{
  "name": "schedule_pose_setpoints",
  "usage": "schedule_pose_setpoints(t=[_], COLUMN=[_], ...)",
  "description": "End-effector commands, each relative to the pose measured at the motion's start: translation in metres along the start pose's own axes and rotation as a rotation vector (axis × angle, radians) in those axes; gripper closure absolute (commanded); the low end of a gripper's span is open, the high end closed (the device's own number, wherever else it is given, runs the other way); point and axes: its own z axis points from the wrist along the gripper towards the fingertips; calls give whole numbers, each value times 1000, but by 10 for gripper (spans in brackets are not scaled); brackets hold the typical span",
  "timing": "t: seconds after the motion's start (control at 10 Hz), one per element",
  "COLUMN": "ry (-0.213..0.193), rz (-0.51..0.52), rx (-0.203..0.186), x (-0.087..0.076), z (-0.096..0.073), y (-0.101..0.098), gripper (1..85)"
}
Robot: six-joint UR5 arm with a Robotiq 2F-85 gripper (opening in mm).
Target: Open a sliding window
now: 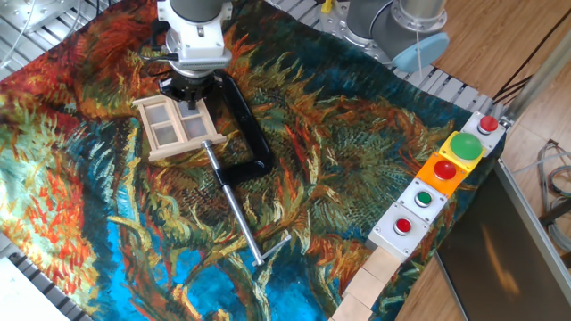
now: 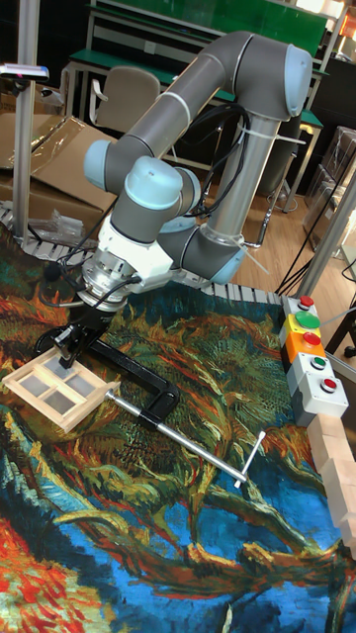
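Observation:
The sliding window point(image 1: 178, 127) is a small light wooden frame with four translucent panes, lying flat on the painted cloth at the left; it also shows in the tall fixed view point(image 2: 57, 385). My gripper point(image 1: 189, 94) hangs at a slight tilt over the window's far edge, its black fingers closed and low at the frame's far right pane. In the tall fixed view the gripper point(image 2: 69, 346) reaches the window's far edge, with the black clamp right behind it. I cannot tell whether the fingertips touch the wood.
A black C-clamp point(image 1: 248, 132) with a long metal rod point(image 1: 239, 214) lies right of the window, touching its near corner. A row of button boxes point(image 1: 442, 174) stands at the right edge, with wooden blocks point(image 1: 370, 285) below them. The arm's base point(image 1: 393, 22) is at the back.

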Motion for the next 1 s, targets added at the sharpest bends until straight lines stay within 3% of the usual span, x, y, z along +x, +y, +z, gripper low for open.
schedule_pose_setpoints(t=[0.0, 0.1, 0.2, 0.9], ry=[-21, -6, -1, -8], rz=[0, -26, -33, -45], rx=[3, 40, 45, 44], x=[-4, -2, -2, -9], z=[-1, 0, 0, 4], y=[-2, -11, -13, -14], gripper=[843, 843, 843, 843])
